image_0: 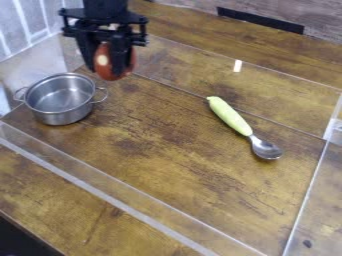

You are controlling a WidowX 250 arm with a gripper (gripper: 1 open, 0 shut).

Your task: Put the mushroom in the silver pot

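Wooden surface point(174, 150) carries one green-handled spoon point(242, 126), lying well to the right with its metal bowl toward the near edge. A clear plastic barrier point(80, 175) runs along the near and right sides of the work area. One small white light reflection shows toward the back. Nothing lies between my end effector point(107, 58) and the silver pot point(58, 98).

My end effector is closed on the one mushroom point(108, 64), which hangs between the fingers, reddish cap visible, clear of the surface. It points straight down.

The one silver pot sits at the left on the surface, upright and empty. The mushroom is held above and just right of the pot's rim, toward the back, not yet over its opening.
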